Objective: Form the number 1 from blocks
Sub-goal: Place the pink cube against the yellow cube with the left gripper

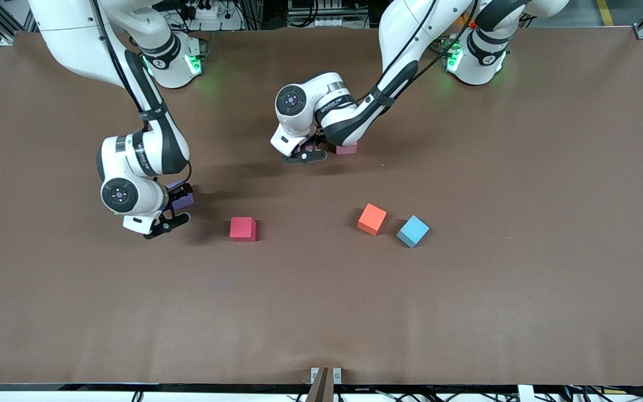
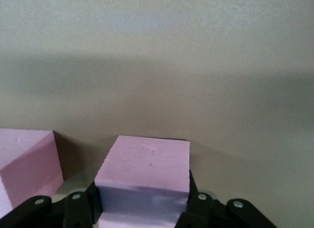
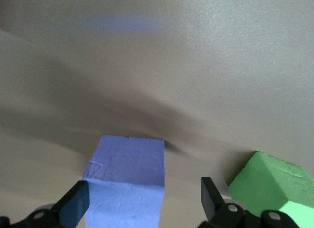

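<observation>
L arm is reaching in low toward table centre, left gripper (image 1: 306,152) pointing down, fingers (image 2: 196,201) clamping something. R arm is bending down near its own end, right gripper (image 1: 171,215) low, fingers (image 3: 211,196) spread apart.

Right gripper (image 3: 142,201) fingers straddle the purple block (image 3: 125,181), seemingly untouching; green block (image 3: 267,189) beside.

The brown table (image 1: 466,312) carries a red block (image 1: 243,229), an orange block (image 1: 372,219) and a light blue block (image 1: 412,231) in a loose row midway across. Closer to the arms' edge lie a pink block (image 1: 347,148) and a purple block (image 1: 182,196). A green block (image 3: 267,186) sits beside the purple one.
</observation>
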`<state>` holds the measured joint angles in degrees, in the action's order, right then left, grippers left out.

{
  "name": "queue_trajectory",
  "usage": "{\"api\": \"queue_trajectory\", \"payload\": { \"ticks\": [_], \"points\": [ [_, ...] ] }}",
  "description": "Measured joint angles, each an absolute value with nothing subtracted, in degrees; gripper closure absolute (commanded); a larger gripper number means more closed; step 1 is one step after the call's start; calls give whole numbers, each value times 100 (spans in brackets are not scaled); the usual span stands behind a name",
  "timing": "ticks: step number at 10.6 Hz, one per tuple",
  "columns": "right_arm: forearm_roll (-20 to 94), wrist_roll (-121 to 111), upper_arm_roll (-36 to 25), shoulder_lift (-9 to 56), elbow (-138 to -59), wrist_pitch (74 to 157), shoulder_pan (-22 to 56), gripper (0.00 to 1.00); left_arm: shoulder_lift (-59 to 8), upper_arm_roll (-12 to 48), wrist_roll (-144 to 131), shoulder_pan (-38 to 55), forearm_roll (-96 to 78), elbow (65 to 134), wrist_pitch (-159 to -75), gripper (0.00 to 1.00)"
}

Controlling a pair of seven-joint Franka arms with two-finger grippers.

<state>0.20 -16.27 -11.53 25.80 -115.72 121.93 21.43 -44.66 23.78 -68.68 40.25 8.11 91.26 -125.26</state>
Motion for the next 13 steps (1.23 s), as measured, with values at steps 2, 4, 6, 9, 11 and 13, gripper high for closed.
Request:
{"api": "queue_trajectory", "payload": {
  "ticks": [2,4,6,9,11,13],
  "points": [
    [21,-1627,-1143,2600,-11572,12195,2145,0,-4467,2377,-6868,4078,811,9126,-12523,100],
    [21,-1627,-1143,2600,-11562,12196,2147,0,-4467,2377,-6868,4116,811,9126,-12521,100],
    [21,-1675,-1188,2596,-11510,12180,2147,0,-4468,2376,-6868,4159,811,9125,-12516,94],
    [21,-1754,-1246,2590,-11467,12137,2151,0,-4491,2376,-6868,4223,811,9128,-12491,0],
    [134,-1754,-1243,2590,-11467,12126,2217,0,-4533,2356,-6891,4223,811,9119,-12428,0],
    [266,-1753,-1242,2591,-11467,12089,2337,0,-4458,2224,-7003,4197,816,9008,-12309,0]
  ]
}}
